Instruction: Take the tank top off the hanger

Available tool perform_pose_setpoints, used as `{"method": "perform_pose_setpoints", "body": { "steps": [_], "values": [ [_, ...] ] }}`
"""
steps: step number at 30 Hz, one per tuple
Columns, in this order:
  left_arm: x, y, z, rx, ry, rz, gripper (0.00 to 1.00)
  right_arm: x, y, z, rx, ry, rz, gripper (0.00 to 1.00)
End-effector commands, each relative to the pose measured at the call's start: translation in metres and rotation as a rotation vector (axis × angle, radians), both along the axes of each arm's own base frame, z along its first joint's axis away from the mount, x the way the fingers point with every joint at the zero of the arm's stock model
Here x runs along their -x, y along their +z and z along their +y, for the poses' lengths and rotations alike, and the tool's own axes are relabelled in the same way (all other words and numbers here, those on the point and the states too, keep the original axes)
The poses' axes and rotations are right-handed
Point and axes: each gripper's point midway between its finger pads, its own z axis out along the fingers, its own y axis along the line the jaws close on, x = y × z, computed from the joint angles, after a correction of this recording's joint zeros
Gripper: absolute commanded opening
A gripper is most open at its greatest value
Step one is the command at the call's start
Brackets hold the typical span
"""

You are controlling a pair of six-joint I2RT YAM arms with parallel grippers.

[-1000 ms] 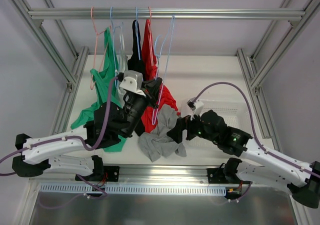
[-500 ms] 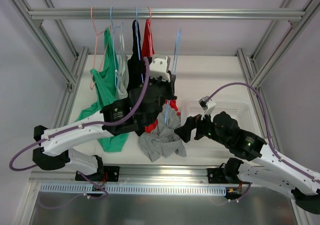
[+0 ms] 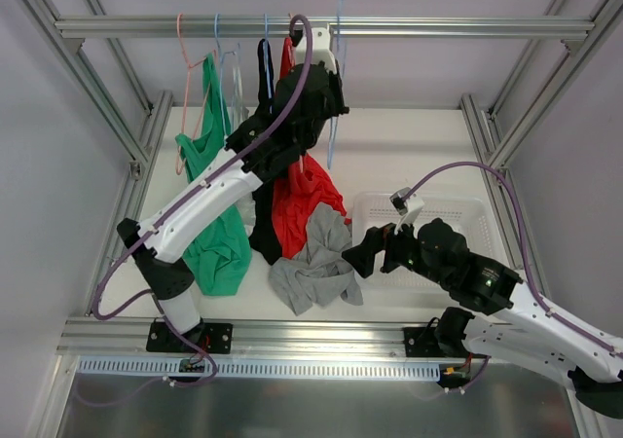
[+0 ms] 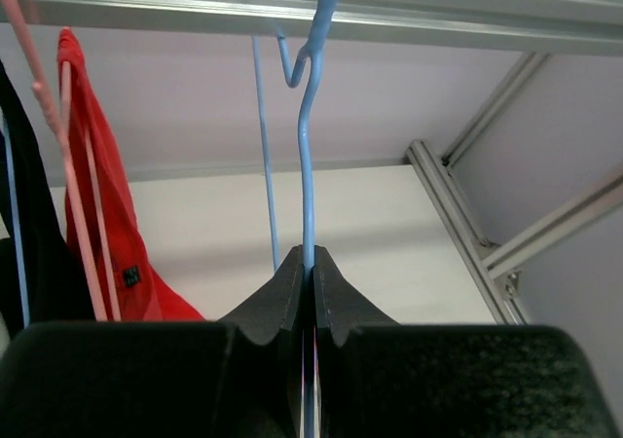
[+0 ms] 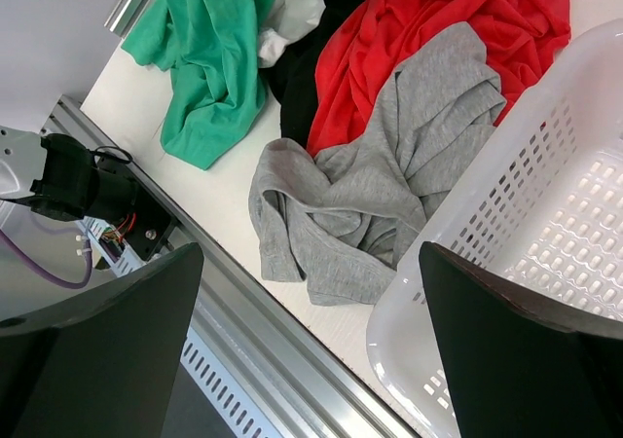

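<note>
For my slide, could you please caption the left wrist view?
Left end effector shut on a blue hanger under the rail, red top alongside.

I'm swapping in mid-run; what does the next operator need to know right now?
Left gripper: shut on the neck of the thin blue hanger, raised to the aluminium top rail; hook seating unclear.
Right gripper: open, empty, low beside the white plastic basket.
Done: crumpled grey tank top is off the hanger, lying on the table.
Left: probably hang and release the hanger.

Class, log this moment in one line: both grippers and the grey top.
left gripper: shut on blue hanger, bare | right gripper: open, empty | grey tank top: heaped on table beside white basket
</note>
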Motion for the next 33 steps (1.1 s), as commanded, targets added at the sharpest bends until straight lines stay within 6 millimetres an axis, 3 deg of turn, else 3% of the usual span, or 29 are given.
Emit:
{"method": "perform_pose_setpoints", "body": {
  "steps": [1,3,6,13,18,21,22,24,26,29,33],
  "values": [
    [-0.026,0.012,0.004,0.089,-0.038,0.004,0.00,-0.005,0.018,-0.001,-0.027,-0.017,-0.048,0.99],
    [-0.042,0.001,0.004,0.072,-0.033,0.017,0.00,-0.005,0.017,0.000,-0.024,-0.014,-0.047,0.99],
    [-0.051,-0.014,0.000,0.053,-0.038,0.040,0.00,-0.006,0.015,0.000,-0.014,-0.011,-0.050,0.99],
    [-0.045,-0.045,0.000,0.040,-0.051,0.109,0.00,-0.010,-0.002,0.011,0.071,0.026,-0.037,0.99],
    [-0.021,-0.026,0.017,0.095,-0.072,0.101,0.03,-0.008,-0.012,0.028,0.149,0.132,-0.039,0.99],
    [-0.008,-0.007,0.024,0.113,-0.097,0.071,0.24,-0.009,-0.021,0.035,0.176,0.156,-0.020,1.00],
    [-0.005,-0.003,0.025,0.119,-0.107,0.065,0.46,-0.009,-0.022,0.037,0.176,0.163,-0.020,0.99],
    [0.010,0.014,0.030,0.124,-0.134,0.029,0.62,-0.010,-0.027,0.041,0.188,0.176,-0.017,0.99],
    [0.030,0.034,0.034,0.127,-0.157,-0.016,0.98,-0.013,-0.036,0.044,0.231,0.191,-0.017,0.99],
    [0.057,0.061,0.048,0.119,-0.146,-0.087,0.99,-0.013,-0.051,0.054,0.283,0.245,0.008,0.99],
    [0.078,0.066,0.088,0.074,-0.010,-0.124,0.99,-0.019,-0.069,0.066,0.367,0.293,0.028,0.99]
  ]
}}
